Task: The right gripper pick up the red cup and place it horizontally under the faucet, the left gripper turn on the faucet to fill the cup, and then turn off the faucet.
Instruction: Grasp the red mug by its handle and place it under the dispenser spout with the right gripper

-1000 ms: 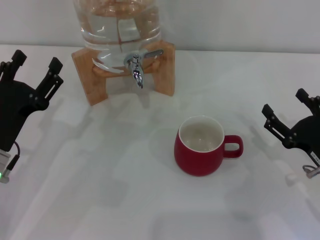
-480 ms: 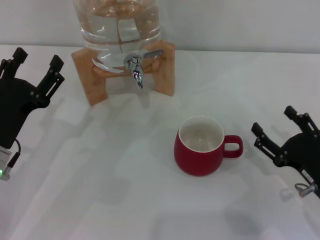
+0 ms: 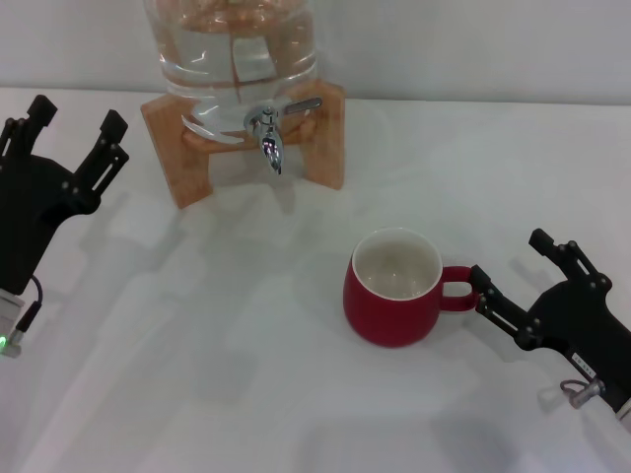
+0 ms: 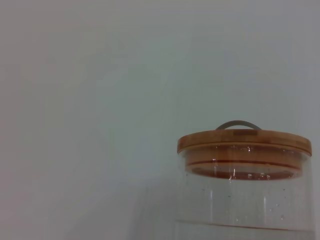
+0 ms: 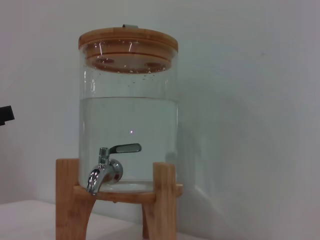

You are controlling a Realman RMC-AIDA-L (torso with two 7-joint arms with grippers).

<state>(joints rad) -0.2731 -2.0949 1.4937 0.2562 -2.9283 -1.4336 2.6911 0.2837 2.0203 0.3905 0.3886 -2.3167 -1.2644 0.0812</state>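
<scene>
Closest in, the right gripper (image 3: 513, 275) sits low on the table just beside the red cup (image 3: 394, 288), on its handle side, fingers spread wide, the nearer fingertip (image 3: 482, 276) almost touching the red loop handle. Nothing is held. The cup stands upright on the white table (image 3: 246, 374), cream inside showing, handle pointing straight at the claw.

Here's the danger: that lower finger looks lined up with the handle rather than the cup's body. Push in like this and it could nudge the handle, spinning or sliding the cup instead of straddling it. The cup is rounded and glossy, so a pinch on the bulge might squirt it out or tip it.

Beyond the cup, the faucet (image 3: 268, 128) hangs from the glass water jar (image 3: 235, 49) on its wooden stand (image 3: 177, 148), spout down, lever off to one side. A cup carried skewed could clip that spout or the stand's leg.

Far off on the other side of the cup from the claw, the left gripper (image 3: 71, 112) waits beside the stand, jaws spread, empty.
</scene>
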